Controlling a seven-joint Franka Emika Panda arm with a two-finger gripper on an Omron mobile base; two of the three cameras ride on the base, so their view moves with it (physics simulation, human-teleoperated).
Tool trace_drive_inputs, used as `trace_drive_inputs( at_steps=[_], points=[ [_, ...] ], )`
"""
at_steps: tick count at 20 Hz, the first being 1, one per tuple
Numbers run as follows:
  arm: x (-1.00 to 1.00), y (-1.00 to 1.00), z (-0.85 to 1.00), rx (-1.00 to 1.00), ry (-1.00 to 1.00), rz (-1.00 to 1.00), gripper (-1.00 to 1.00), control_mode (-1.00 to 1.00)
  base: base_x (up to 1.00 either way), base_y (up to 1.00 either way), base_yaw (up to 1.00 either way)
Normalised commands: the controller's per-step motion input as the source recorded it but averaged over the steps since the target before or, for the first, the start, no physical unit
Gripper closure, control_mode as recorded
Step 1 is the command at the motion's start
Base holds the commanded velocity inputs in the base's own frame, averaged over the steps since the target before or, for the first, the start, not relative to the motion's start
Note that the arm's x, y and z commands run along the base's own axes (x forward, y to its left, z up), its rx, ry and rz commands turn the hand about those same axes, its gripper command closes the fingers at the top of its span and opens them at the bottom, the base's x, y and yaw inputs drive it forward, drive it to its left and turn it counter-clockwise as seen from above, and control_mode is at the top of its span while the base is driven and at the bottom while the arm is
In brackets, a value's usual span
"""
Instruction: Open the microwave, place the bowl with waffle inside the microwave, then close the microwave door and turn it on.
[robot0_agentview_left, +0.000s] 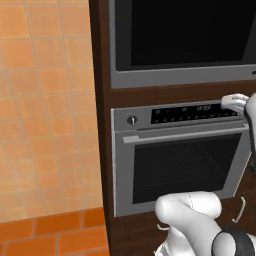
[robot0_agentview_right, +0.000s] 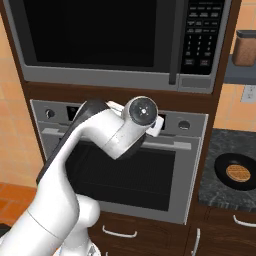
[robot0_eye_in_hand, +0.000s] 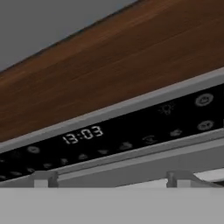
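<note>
**End effector in front of the wrong appliance**

White arm (robot0_agentview_right: 65, 165) links lie nearest to the base cameras and cover much of the oven (robot0_agentview_right: 125, 170). In the hand view the end effector (robot0_eye_in_hand: 113, 179) has its two tips spread wide and pinches nothing. It looks at the oven's black control strip (robot0_eye_in_hand: 109, 138) with the clock, and the brown wood band is at 12 o'clock above it.

The microwave (robot0_agentview_right: 100, 60) sits higher, at 12 o'clock in the right base view, and the microwave door (robot0_agentview_right: 90, 35) is shut. The bowl (robot0_agentview_right: 220, 170) with the waffle (robot0_agentview_right: 238, 173) waits on the bench (robot0_agentview_right: 220, 145) at 4 o'clock, well apart from the arm.

I judge the main risk is a mistake between the appliances. A forward push from here can press an oven button or catch the oven's bar handle. A rise too close to the wood can scrape the microwave's lower grey band.

In the right base view the wrist hides the fingers. In the left base view the hand (robot0_agentview_left: 235, 102) is cut off at the 3 o'clock edge. I cannot tell whether the tips touch the oven front. The small signs on the strip are too blurred to read.
</note>
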Motion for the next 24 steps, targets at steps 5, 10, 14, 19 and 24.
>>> trace_drive_inputs(
  at_steps=[5,10,14,19,24],
  points=[
    [-0.11,-0.68,1.00,0.00,-0.24,0.03,-1.00,-1.00,0.00,0.00,0.00],
    [0.00,-0.64,1.00,0.00,-0.12,0.00,-1.00,-1.00,0.00,0.00,0.00],
    [0.06,-0.31,0.38,-0.01,0.03,0.00,-1.00,-1.00,0.00,0.00,0.00],
    [0.07,-0.05,0.00,0.02,0.00,0.00,-1.00,-1.00,0.00,0.00,0.00],
    [0.42,0.00,0.01,0.08,-0.04,-0.03,-1.00,-1.00,0.00,0.00,0.00]
  ],
)
